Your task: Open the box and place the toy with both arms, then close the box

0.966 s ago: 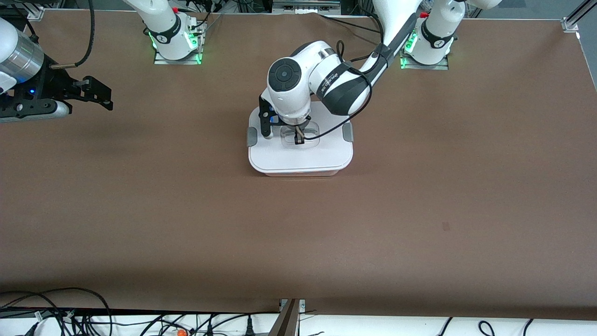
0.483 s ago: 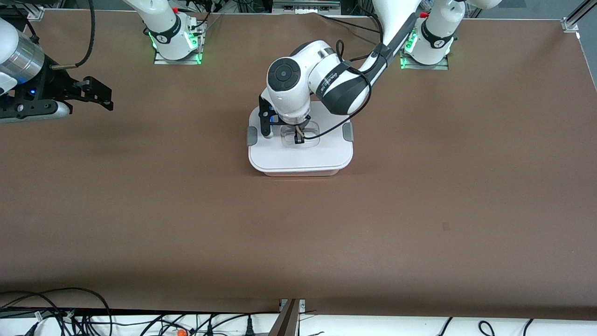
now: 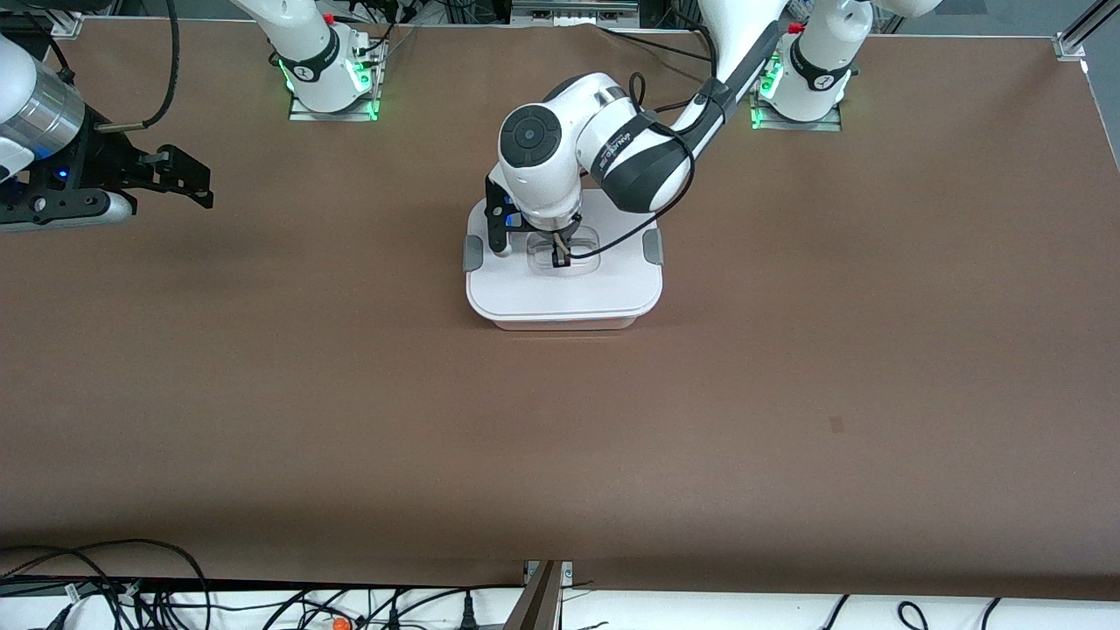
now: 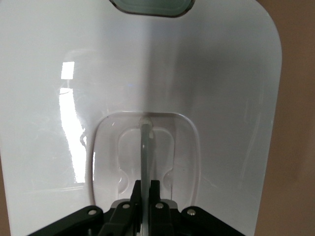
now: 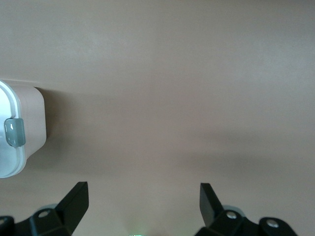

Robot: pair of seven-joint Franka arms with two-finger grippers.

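I see the left gripper pinching the clear handle dead centre on the box lid mid-table, lid's long axis running 9-to-3, while the right gripper waits spread wide out at 9 o'clock.

Pretty even overhead light on my table, with a soft darker band along the edge nearest the front camera. My left wrist view catches bright glare streaks on the box lid (my own fingers look sharp there). Green base lights glow faintly.
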